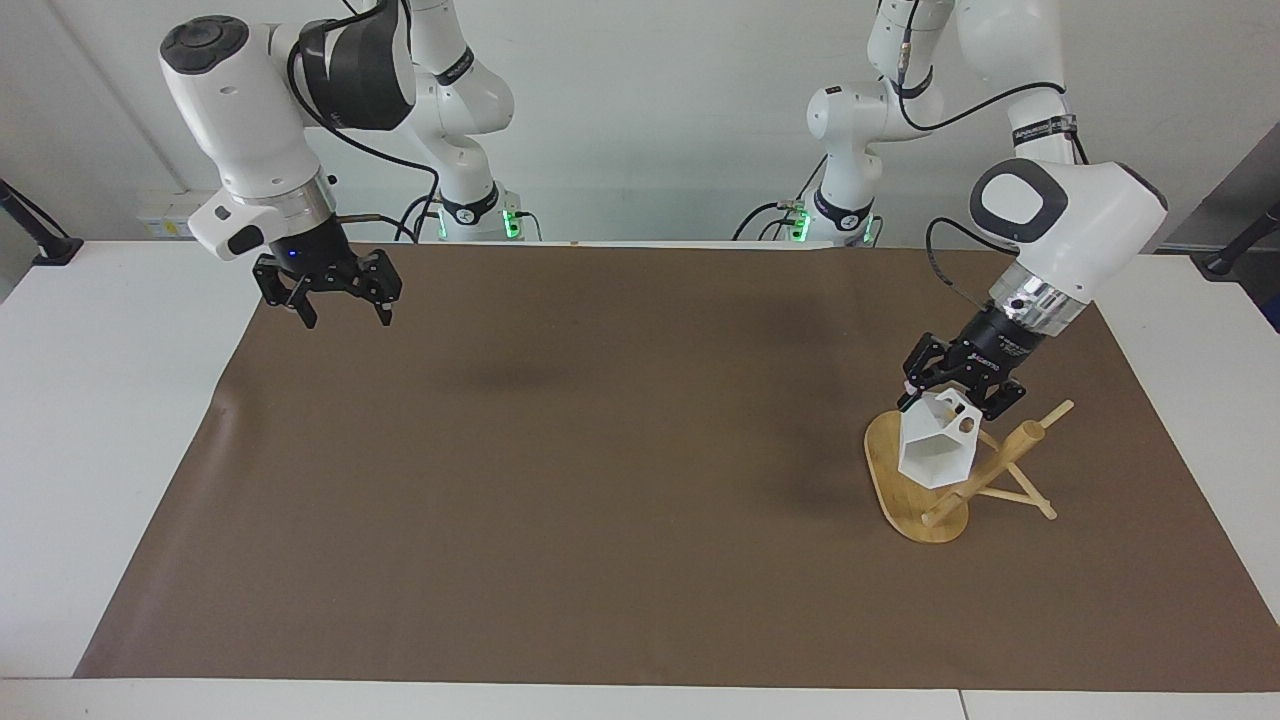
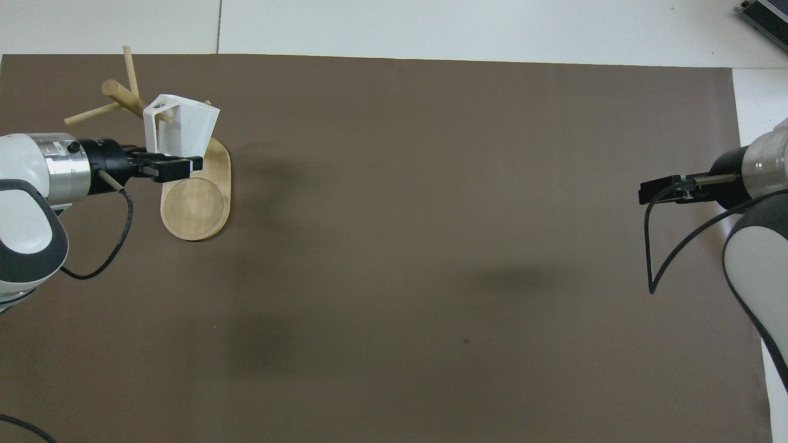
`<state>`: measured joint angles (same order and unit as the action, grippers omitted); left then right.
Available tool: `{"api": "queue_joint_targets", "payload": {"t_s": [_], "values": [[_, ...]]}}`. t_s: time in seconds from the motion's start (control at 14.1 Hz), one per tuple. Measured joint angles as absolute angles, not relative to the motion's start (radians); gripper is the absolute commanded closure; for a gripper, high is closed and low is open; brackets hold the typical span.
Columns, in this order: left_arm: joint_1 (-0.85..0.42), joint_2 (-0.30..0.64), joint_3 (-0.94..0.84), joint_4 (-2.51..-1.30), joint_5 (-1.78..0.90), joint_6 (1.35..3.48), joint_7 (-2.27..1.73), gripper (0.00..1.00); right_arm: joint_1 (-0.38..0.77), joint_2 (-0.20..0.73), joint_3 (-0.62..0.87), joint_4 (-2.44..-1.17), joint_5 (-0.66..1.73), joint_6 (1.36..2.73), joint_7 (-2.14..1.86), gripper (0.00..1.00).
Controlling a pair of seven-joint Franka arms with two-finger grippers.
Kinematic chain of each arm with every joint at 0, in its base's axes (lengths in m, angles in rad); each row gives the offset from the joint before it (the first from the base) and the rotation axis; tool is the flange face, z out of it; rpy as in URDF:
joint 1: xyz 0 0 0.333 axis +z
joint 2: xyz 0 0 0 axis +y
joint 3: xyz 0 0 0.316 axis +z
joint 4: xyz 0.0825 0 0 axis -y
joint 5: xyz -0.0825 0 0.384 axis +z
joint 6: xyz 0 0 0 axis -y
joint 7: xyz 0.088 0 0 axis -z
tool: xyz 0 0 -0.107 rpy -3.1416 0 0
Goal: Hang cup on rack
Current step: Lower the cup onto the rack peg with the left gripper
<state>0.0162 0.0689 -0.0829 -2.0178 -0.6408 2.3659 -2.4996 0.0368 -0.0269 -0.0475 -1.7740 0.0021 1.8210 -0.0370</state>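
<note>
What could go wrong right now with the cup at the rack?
The left gripper holds the cup at the rack, whose pegs are thin. If the handle hole misses a peg, the cup could drop onto the oval base on release. Pushing sideways against the post might also tip the light rack. The right gripper is moving away over the brown mat.
</note>
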Motion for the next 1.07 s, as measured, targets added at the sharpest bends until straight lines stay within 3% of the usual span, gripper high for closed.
{"api": "queue_joint_targets", "payload": {"t_s": [0.57,1.07], "values": [[0.028,0.069,-0.081,-2.026,-0.643,2.382,-2.56,1.0,0.033,-0.03,-0.074,-1.663,-0.022,1.687,-0.034,0.0],[0.035,0.069,-0.084,-2.026,-0.643,2.382,-2.58,1.0,0.032,-0.028,-0.091,-1.662,-0.024,1.687,-0.034,0.0]]}}
